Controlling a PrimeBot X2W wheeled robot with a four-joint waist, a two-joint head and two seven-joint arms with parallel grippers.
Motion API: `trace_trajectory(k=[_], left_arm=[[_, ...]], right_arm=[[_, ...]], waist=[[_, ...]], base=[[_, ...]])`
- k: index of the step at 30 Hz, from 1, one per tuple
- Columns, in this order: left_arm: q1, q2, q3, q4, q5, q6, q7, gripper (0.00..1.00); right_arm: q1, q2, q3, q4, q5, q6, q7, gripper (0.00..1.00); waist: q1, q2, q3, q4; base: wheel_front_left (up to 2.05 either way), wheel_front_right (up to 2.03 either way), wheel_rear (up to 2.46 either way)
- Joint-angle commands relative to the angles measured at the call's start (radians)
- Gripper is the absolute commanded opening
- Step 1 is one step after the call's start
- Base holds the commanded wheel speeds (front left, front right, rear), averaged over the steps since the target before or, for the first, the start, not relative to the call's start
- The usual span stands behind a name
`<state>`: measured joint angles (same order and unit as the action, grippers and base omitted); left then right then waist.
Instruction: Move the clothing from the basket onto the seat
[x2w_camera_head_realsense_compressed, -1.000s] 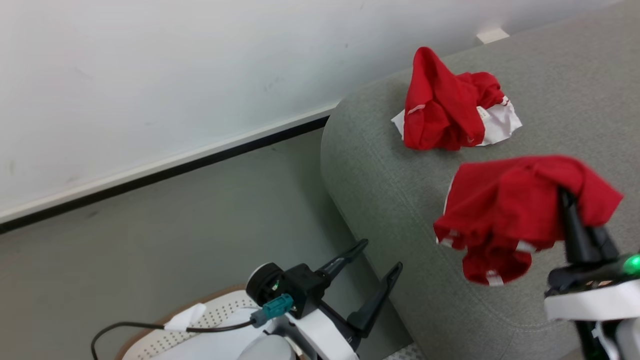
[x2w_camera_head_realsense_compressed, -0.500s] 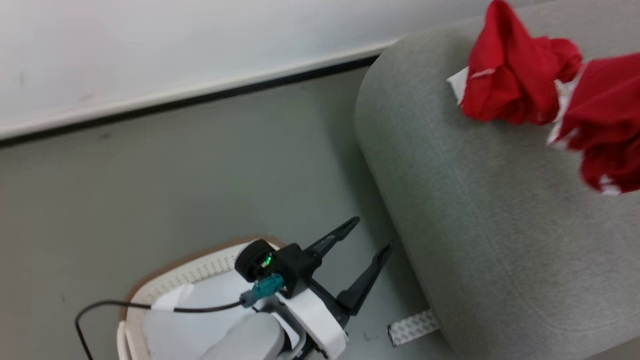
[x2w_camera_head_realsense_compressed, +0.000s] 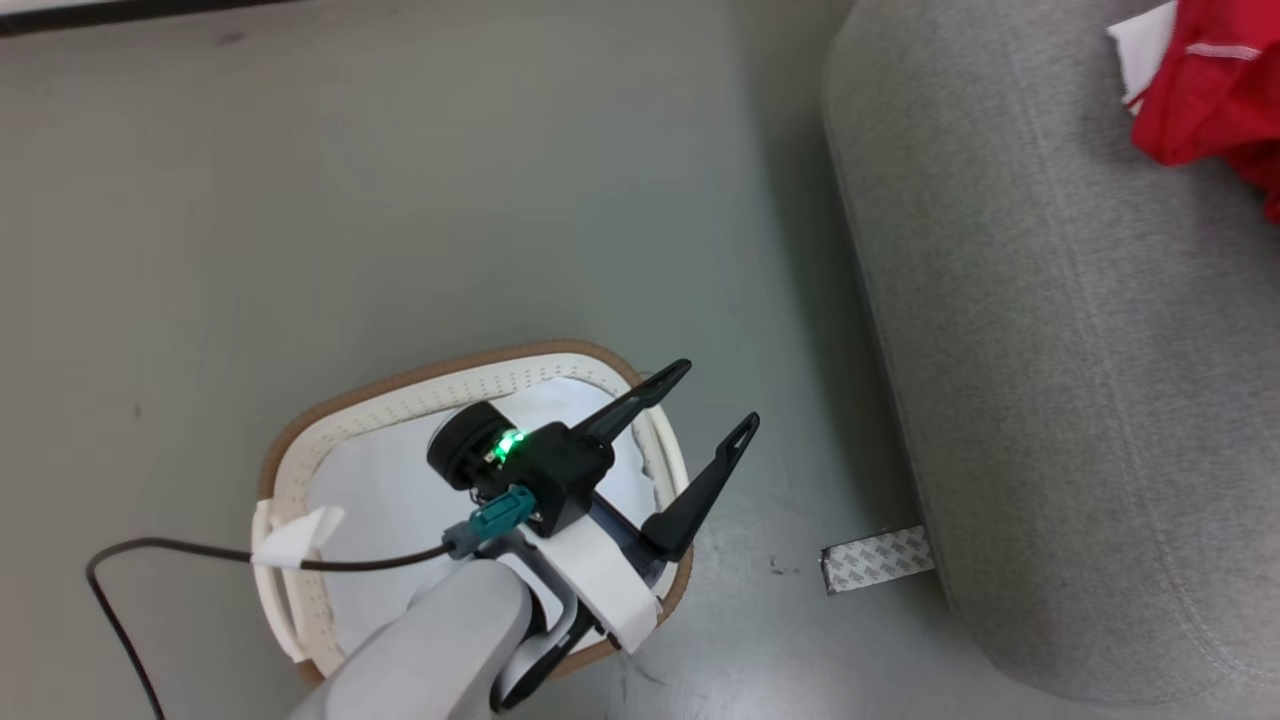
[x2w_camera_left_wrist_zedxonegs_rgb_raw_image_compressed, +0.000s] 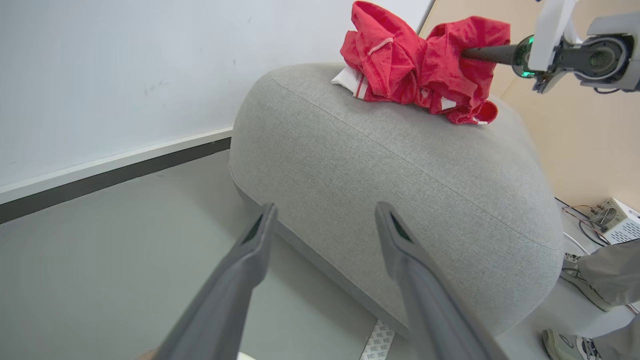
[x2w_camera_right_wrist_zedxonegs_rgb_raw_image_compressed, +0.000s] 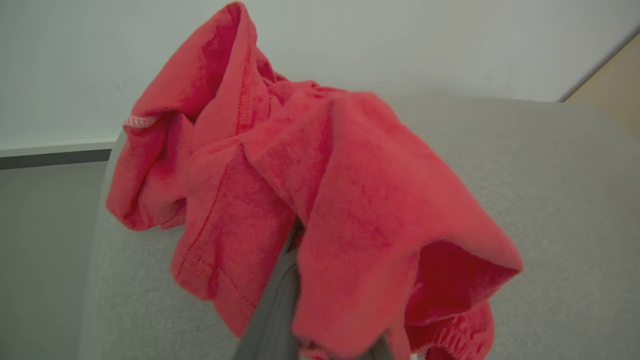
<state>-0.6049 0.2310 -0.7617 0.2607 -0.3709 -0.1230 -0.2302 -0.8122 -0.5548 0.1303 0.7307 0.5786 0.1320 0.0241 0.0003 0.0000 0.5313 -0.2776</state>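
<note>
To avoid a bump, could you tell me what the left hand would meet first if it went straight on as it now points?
Most likely the rounded side of the large light grey fabric sofa, which lies straight ahead of the open left hand; the gap is hard to judge.

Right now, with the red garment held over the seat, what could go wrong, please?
1. The clothing is draped over the right gripper; on release it may cling and be pulled off the seat.
2. The cable crosses the rim of the basket by the left gripper; moving that arm could tug it.
</note>
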Motion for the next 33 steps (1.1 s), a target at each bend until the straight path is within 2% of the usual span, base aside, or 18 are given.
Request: trace_trajectory(k=[1,4,8,9,10,11,17,21,27,33], left_arm=[[-0.013,0.002,0.001,-0.004,0.012,0.0,-0.002,1.0],[-0.018,-0.004,-0.001,0.0,0.009,0.003,-0.006,1.0],[-0.009,-0.006,0.001,0.008,0.0,0.006,-0.012,1.0],[-0.002,-0.005,0.003,0.011,-0.003,0.007,-0.012,1.0],[0.004,-0.003,0.003,0.014,-0.006,0.006,-0.014,1.0],[0.01,-0.002,0.004,0.018,-0.009,0.007,-0.017,1.0],[0.05,-0.01,0.02,0.048,-0.033,0.018,-0.026,1.0],[0.094,-0.021,0.041,0.077,-0.06,0.027,-0.032,1.0],[0.168,-0.045,0.098,0.105,-0.082,0.047,-0.034,1.0],[0.248,-0.038,0.202,0.084,-0.081,0.075,-0.035,1.0]], right_arm=[[-0.021,0.001,0.023,0.044,0.01,-0.002,0.04,0.0],[-0.051,-0.006,0.076,0.108,0.033,-0.003,0.098,0.0],[-0.061,-0.005,0.112,0.145,0.053,-0.002,0.104,0.02],[-0.064,-0.005,0.122,0.153,0.06,-0.002,0.101,0.34],[-0.064,-0.007,0.134,0.16,0.067,-0.002,0.098,0.8],[-0.064,-0.01,0.147,0.166,0.076,-0.002,0.098,1.0],[-0.026,-0.037,0.228,0.184,0.118,-0.002,0.107,1.0],[0.013,-0.068,0.309,0.144,0.132,-0.002,0.124,1.0],[0.072,-0.153,0.362,0.035,0.17,-0.002,0.098,1.0],[0.13,-0.21,0.366,-0.151,0.208,-0.002,0.077,1.0]], waist=[[-0.0003,0.0,0.013,0.016],[-0.0003,0.0,0.007,0.022],[-0.0003,0.0,-0.01,0.023],[-0.0003,0.0,-0.018,0.021],[-0.0003,0.0,-0.026,0.02],[-0.0003,0.0,-0.034,0.018],[-0.0003,0.0,-0.123,0.007],[-0.0003,0.0,-0.222,0.005],[-0.0003,0.0,-0.388,0.027],[-0.0003,0.0,-0.506,0.073]], base=[[0.0,0.0,0.0],[0.0,0.0,0.0],[0.0,0.0,0.0],[0.0,0.0,0.0],[0.0,0.0,0.0],[0.0,0.0,0.0],[0.0,0.0,0.0],[0.0,0.0,0.0],[0.0,0.0,0.0],[0.0,0.0,0.0]])
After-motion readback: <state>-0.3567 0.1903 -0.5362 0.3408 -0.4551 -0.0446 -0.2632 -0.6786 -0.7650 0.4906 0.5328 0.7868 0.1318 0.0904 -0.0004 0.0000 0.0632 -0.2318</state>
